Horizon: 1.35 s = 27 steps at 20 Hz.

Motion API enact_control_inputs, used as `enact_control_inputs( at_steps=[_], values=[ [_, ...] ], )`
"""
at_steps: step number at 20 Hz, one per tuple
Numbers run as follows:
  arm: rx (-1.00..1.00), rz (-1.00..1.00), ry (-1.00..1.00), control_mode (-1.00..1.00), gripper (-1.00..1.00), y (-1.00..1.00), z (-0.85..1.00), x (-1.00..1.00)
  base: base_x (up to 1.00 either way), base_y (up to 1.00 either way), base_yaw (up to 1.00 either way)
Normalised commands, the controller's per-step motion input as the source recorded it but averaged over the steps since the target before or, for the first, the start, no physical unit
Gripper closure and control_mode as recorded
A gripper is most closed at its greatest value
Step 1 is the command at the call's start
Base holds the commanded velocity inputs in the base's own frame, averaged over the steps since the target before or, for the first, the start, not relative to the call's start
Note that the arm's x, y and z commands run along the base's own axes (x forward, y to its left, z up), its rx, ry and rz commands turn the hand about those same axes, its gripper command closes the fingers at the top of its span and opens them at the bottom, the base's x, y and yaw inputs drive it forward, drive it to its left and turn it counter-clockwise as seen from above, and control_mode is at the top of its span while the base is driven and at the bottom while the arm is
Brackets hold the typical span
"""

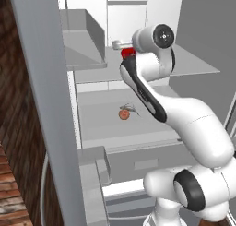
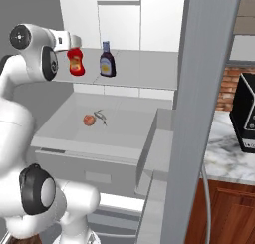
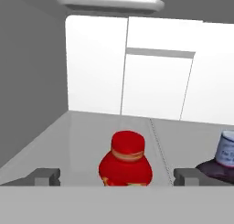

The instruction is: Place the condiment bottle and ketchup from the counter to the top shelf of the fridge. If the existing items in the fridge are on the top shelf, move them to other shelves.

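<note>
The red ketchup (image 3: 125, 161) stands upright on the pale grey top shelf (image 2: 144, 68) of the fridge (image 1: 124, 17). My gripper (image 3: 117, 176) is open, with one fingertip on each side of the bottle and a gap to both. The ketchup (image 2: 75, 61) sits right at my hand, and its red top (image 1: 126, 52) peeks out behind the arm. To its right on the same shelf stands the dark condiment bottle (image 2: 107, 60), also upright (image 3: 221, 161). One shelf down lie the red-orange fruit (image 2: 88, 120) and the thin dark sprig (image 2: 101, 116).
The open fridge door (image 2: 199, 88) rises close on the right, with boxy grey door bins (image 1: 83, 40) on the left side. A grey drawer (image 2: 89, 173) sits under the lower shelf. The marble counter (image 2: 224, 153) holds a black appliance (image 2: 246, 113).
</note>
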Motion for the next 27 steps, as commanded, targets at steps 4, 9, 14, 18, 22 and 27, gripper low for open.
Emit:
enact_control_inputs(
  at_steps=[4,9,14,18,22,27],
  values=[
    [0.00,0.00,-0.22,-1.00,-1.00,-0.18,0.02,-1.00,0.00,0.00,0.00],
    [0.00,0.00,-0.15,-1.00,-1.00,-0.37,0.16,-1.00,0.00,0.00,0.00],
    [0.00,0.00,-0.06,-1.00,-1.00,-0.43,0.26,-1.00,0.00,0.00,0.00],
    [0.00,0.01,-0.05,-1.00,-1.00,-0.37,0.22,-1.00,0.00,0.00,0.00],
    [0.00,0.01,-0.07,-1.00,-1.00,-0.29,0.18,-1.00,0.00,0.00,0.00],
    [-0.10,0.04,-0.03,-1.00,-1.00,-0.03,0.19,-1.00,0.00,0.00,0.00]
  ],
)
